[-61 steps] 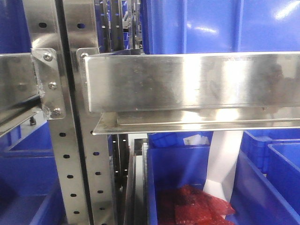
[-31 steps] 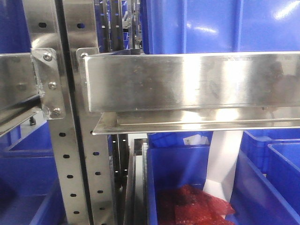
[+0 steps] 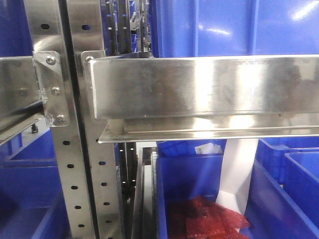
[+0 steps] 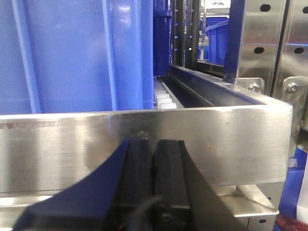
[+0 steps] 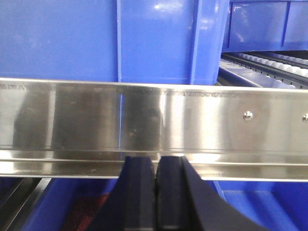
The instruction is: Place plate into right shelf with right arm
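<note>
The plate is out of view in every frame. The right shelf shows as a shiny steel rail (image 3: 199, 87) bolted to perforated uprights (image 3: 94, 164), with blue bins above and below it. In the right wrist view my right gripper (image 5: 156, 161) is shut with nothing between its fingers, pointing at the same rail (image 5: 159, 118) from just below it. In the left wrist view my left gripper (image 4: 155, 144) is also shut and empty, close in front of a steel rail (image 4: 231, 139).
A large blue bin (image 3: 224, 27) sits on the rail. Below it, a blue bin (image 3: 184, 184) holds red packets (image 3: 209, 219) and a white strip (image 3: 238, 169). More blue bins (image 3: 294, 169) stand at the right. Roller tracks (image 5: 269, 60) run back behind the rail.
</note>
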Motion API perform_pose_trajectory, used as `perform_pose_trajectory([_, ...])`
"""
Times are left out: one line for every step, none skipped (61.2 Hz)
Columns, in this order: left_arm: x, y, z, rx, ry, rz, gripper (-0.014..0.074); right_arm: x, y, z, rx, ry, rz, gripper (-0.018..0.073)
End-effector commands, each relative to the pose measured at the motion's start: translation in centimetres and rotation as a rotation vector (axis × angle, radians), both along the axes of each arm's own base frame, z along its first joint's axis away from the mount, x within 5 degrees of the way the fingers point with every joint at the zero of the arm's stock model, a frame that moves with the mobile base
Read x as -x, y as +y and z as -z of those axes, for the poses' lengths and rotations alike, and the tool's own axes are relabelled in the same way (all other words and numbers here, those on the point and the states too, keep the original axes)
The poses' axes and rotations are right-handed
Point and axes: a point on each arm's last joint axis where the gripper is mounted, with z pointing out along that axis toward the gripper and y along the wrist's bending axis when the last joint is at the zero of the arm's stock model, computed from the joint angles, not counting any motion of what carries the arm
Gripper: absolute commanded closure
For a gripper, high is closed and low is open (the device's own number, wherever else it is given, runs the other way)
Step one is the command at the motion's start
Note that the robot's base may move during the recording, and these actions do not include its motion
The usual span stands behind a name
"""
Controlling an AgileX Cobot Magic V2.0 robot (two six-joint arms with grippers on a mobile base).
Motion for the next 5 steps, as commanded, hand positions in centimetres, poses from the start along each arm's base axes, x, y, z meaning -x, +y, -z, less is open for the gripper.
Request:
perform_pose_trajectory([0.22, 0.14, -1.33, 0.014, -0.109, -0.011, 0.0643, 0.15, -0.12, -1.16, 0.008, -0.119, 0.016, 0.0505])
perform_pose_trajectory([0.22, 0.14, -1.33, 0.014, -0.109, -0.011, 0.0643, 0.15, -0.12, -1.16, 0.008, -0.119, 0.016, 0.0505])
perform_pose_trajectory([0.22, 0.14, -1.33, 0.014, -0.109, -0.011, 0.0643, 0.15, -0.12, -1.16, 0.008, -0.119, 0.016, 0.0505])
perform_pose_trajectory([0.22, 0.14, -1.33, 0.014, -0.109, -0.011, 0.0643, 0.15, -0.12, -1.16, 0.008, -0.119, 0.016, 0.0505])
perform_pose_trajectory([0.22, 0.14, -1.33, 0.014, -0.109, -0.011, 0.0643, 0.15, -0.12, -1.16, 0.008, -0.119, 0.016, 0.0505])
